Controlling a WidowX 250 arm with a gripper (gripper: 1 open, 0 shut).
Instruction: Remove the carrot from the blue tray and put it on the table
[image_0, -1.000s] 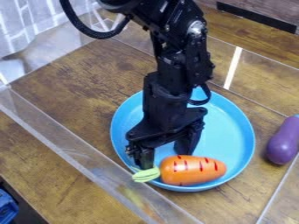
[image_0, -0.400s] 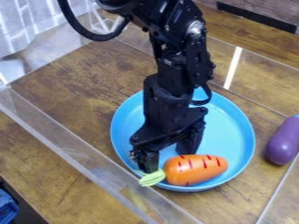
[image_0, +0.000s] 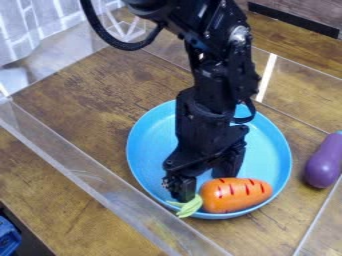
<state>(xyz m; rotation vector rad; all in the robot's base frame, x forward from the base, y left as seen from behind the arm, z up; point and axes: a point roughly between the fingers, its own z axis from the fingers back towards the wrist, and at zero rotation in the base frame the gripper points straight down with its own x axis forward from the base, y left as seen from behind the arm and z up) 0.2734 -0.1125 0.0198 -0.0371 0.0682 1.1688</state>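
Gripper (image_0: 203, 178): jaws spread wide, empty, pointing down inside the blue tray (image_0: 271, 150); carrot (image_0: 230, 193) lies just beside its fingertips, against the near rim; step judged: lining up for the grasp; next calls for straddling the carrot; open table (image_0: 100, 95) lies left; acrylic wall (image_0: 94, 185) close beyond the rim.

Compared with the earlier pictures, the black arm (image_0: 214, 90) now stands further toward the right of the frame, and its open gripper (image_0: 198, 178) sits lower and more to the right inside the blue tray (image_0: 154, 135). The carrot (image_0: 233, 194) lies further right along the tray's lower rim, its orange body now under the gripper's right finger. Its light green top now points down toward the bottom edge of the frame, over the tray's rim.
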